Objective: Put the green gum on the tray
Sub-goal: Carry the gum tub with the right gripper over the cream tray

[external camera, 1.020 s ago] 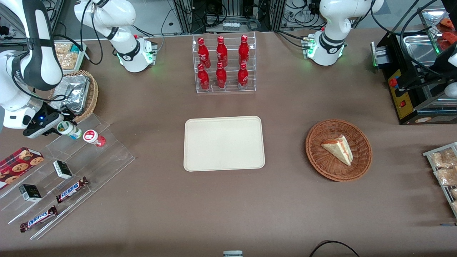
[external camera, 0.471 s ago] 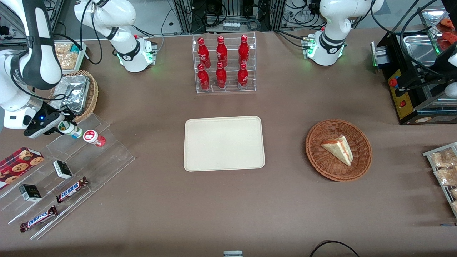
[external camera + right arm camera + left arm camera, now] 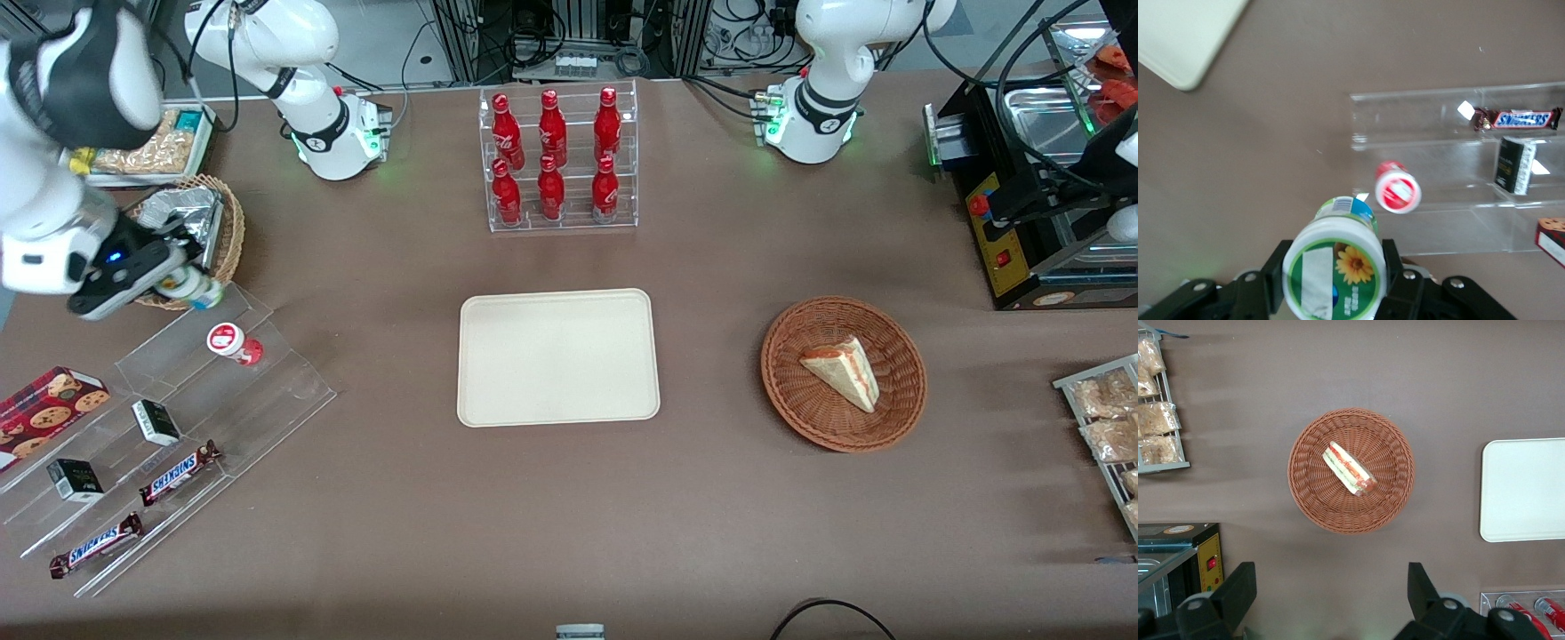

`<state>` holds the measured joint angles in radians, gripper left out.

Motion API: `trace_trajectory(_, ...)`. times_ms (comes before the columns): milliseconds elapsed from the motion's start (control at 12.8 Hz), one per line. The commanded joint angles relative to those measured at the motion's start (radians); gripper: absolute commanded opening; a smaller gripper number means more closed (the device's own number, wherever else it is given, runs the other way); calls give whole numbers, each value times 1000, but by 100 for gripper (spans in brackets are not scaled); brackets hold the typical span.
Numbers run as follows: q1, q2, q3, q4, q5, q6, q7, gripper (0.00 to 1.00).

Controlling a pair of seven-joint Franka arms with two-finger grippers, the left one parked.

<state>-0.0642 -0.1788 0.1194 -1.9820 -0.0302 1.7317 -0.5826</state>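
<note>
My right gripper (image 3: pixel 169 277) is shut on the green gum (image 3: pixel 194 288), a small white bottle with a green-and-white lid. It holds the gum in the air above the acrylic stepped shelf, near the foil basket. In the right wrist view the gum (image 3: pixel 1335 267) sits lid-up between the black fingers (image 3: pixel 1395 270) of the gripper (image 3: pixel 1333 280). The cream tray (image 3: pixel 557 356) lies flat at the table's middle, well apart from the gripper, and its corner shows in the right wrist view (image 3: pixel 1185 37).
A red-lidded gum bottle (image 3: pixel 233 343) lies on the acrylic shelf (image 3: pixel 178 418) with Snickers bars (image 3: pixel 178 473) and small dark boxes. A foil-lined wicker basket (image 3: pixel 191 233) is beside the gripper. A rack of red bottles (image 3: pixel 556 160) stands farther back. A sandwich basket (image 3: pixel 843 373) lies toward the parked arm.
My gripper has lifted the green gum up off the acrylic shelf, away from the red-lidded bottle, and carried it a little toward the foil basket.
</note>
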Motion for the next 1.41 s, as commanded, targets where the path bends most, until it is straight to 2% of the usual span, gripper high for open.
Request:
trace_trajectory(0, 4, 36, 159, 83, 1, -58, 243, 0)
trace_trajectory(157, 85, 79, 189, 124, 65, -57, 407, 0)
trace_trajectory(627, 323, 398, 189, 382, 73, -5, 866, 0)
trace_trajectory(784, 407, 487, 187, 408, 64, 105, 1014, 0)
trace_trajectory(1020, 472, 577, 187, 407, 44, 253, 1145, 0)
trace_trajectory(1176, 484, 619, 187, 401, 3, 290, 1170, 0)
trace_trajectory(1333, 488, 640, 187, 397, 1, 321, 1201, 0)
